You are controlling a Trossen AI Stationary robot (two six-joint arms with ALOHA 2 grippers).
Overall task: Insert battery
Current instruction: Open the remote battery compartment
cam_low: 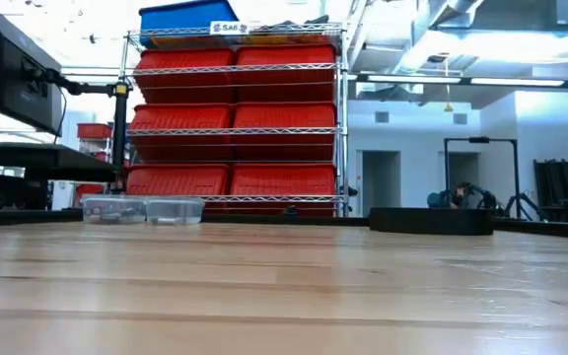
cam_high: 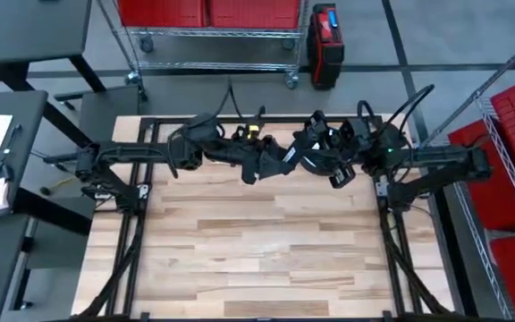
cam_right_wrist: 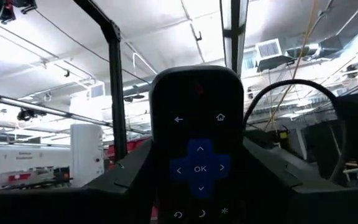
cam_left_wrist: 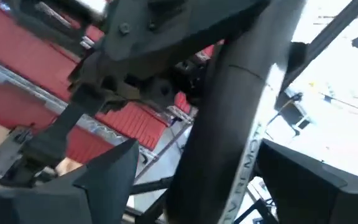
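Observation:
Both arms are raised over the table's far edge and meet near its middle. My right gripper is shut on a black remote with a blue cross pad, its button face toward the wrist camera. In the high view this gripper is lost among the dark arm parts. My left gripper stands open next to it, and between its fingers the right arm's dark link shows, close up. The battery is out of view. Neither gripper shows in the low view. My right gripper pinches the remote by its two long sides between its two fingers, at the lower part of the body. The fingers lie along the remote. The remote points away from the wrist toward the ceiling, lifted clear of the table.
Two clear plastic boxes stand at the table's far left and a low black tray at its far right. Wire shelves with red bins stand beyond the far edge. The wooden table top lies nearer than the arms.

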